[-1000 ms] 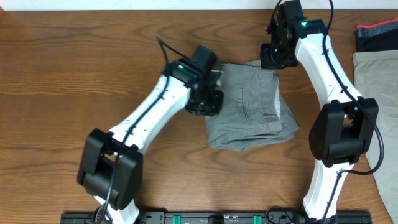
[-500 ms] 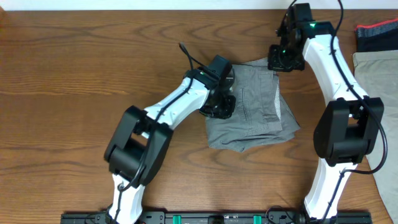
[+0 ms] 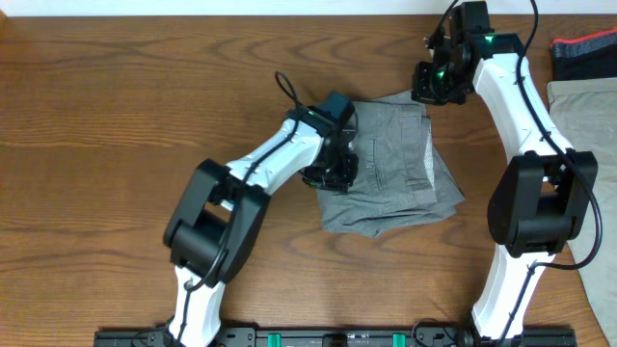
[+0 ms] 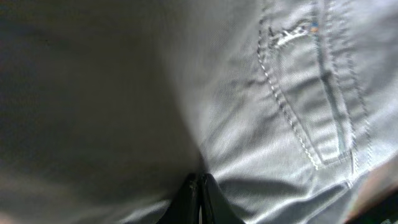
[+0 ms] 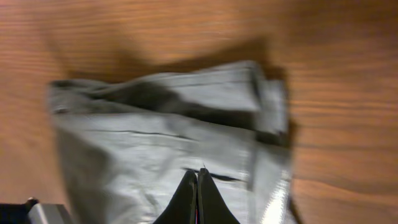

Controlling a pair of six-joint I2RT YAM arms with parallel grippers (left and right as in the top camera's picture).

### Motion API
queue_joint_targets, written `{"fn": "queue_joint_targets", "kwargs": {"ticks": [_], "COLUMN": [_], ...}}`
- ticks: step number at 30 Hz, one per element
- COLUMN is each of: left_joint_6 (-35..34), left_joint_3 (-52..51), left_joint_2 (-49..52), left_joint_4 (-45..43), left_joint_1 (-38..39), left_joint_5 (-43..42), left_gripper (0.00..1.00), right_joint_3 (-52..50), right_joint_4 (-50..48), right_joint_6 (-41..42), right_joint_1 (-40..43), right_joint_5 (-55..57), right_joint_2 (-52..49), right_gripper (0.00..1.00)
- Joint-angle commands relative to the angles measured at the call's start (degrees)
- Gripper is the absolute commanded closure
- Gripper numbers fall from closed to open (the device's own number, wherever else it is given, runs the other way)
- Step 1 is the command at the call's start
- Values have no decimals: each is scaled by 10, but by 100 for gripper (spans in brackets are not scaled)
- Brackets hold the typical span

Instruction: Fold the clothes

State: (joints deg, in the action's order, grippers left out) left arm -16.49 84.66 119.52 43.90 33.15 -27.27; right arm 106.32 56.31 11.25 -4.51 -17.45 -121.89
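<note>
The grey-green shorts (image 3: 400, 169) lie folded in a compact stack at the middle of the wooden table, with stitched pocket seams facing up. My left gripper (image 3: 335, 166) rests on the stack's left edge. In the left wrist view its fingers (image 4: 200, 179) are shut, with the tips pressed against the fabric (image 4: 280, 93) beside the stitched pocket. My right gripper (image 3: 431, 85) hovers at the stack's far right corner. In the right wrist view its fingers (image 5: 198, 175) are shut and hold nothing above the shorts (image 5: 155, 137).
A beige cloth (image 3: 588, 135) lies at the table's right edge. A dark folded garment with a red band (image 3: 583, 53) lies at the far right corner. A black rail (image 3: 308, 337) runs along the front edge.
My left arm came down and set its gripper on the shorts' left edge. My right gripper stayed near the far edge of the stack.
</note>
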Motion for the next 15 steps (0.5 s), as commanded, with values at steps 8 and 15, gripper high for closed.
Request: {"fn": "queue_joint_targets", "kwargs": {"ticks": [8,15], "left_joint_6": [-24,-29], "left_joint_3": [-5,-5], "left_joint_2": [-111,-82], "left_joint_4": [31,58], "left_joint_1": [-6,-6], "left_joint_5": [52,38], "left_gripper": [88,88], "right_joint_3": [-34,-61], "right_joint_4": [-16,-81], "right_joint_6": [-58,-57], "right_joint_1": [-10,-7], "right_joint_5": [-188,-286], "right_joint_2": [-25,-98], "right_gripper": [99,100]}}
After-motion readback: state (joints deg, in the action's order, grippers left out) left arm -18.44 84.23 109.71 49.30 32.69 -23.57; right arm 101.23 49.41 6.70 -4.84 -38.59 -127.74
